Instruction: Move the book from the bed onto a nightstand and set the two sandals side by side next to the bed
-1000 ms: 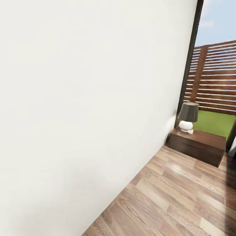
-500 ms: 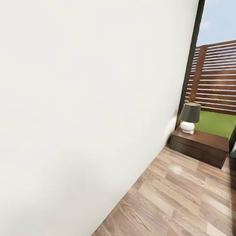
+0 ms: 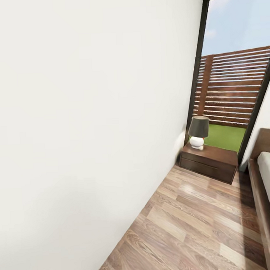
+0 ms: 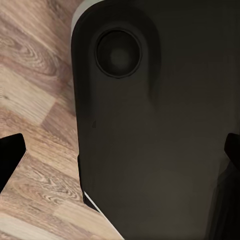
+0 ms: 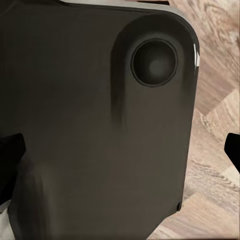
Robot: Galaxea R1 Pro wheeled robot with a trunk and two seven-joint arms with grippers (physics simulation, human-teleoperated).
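I face a white bedroom wall with wood-plank floor running along it. A dark brown nightstand [image 3: 208, 162] with two drawer fronts stands in the far corner by the window, and a dark-shaded, white-based lamp [image 3: 198, 132] sits on it. The corner of the bed [image 3: 261, 202], dark wooden frame with a pale grey mattress, enters at the right edge. The book and the sandals are out of view. In the wrist views my left gripper [image 4: 120, 155] and right gripper [image 5: 120, 150] are open and hold nothing. Both point down at my own dark body and the floor.
The white wall [image 3: 92, 132] stands close on my left. A tall dark-framed window [image 3: 234, 92] behind the nightstand shows a slatted fence and grass. A strip of open plank floor [image 3: 200, 226] runs between the wall and the bed towards the nightstand.
The head view has swung to the right: the nightstand and lamp sit further left in the picture, and the bed's corner has come in at the right edge.
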